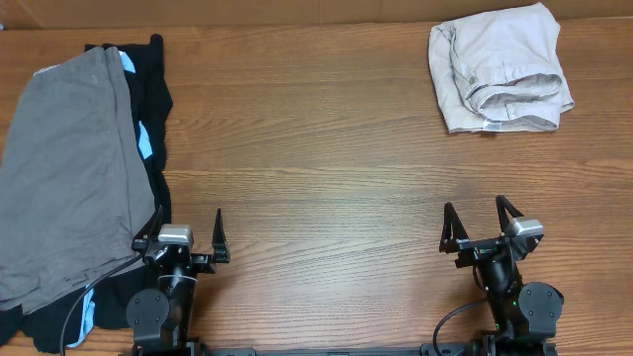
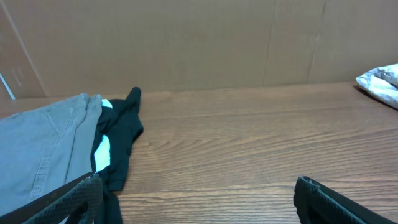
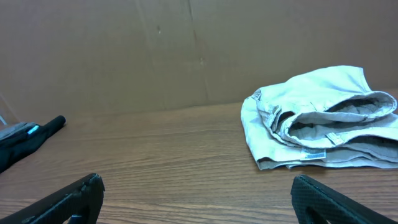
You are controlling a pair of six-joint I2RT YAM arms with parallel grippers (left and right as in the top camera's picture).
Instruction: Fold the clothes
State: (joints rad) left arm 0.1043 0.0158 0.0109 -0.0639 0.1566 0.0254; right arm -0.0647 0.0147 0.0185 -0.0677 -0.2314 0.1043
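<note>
While both arms sit at the near edge of the desk (image 1: 316, 148), nothing is gripped.
Shorts (image 1: 499, 69): cream, bunched in a loose heap at the desk's far right corner.
Left jaws: spread wide, empty, at the desk's near left.
Right jaws: spread wide, empty, at the desk's near right.
Grey garment (image 1: 64, 178): flat along the desk's left side, cut off by the frame.
Black garment (image 1: 148, 99): mostly hidden under the grey one, light-blue trim peeking out.
Hard to tell: how the shorts' legs lie.

No legible text, labels or numbers anywhere.
</note>
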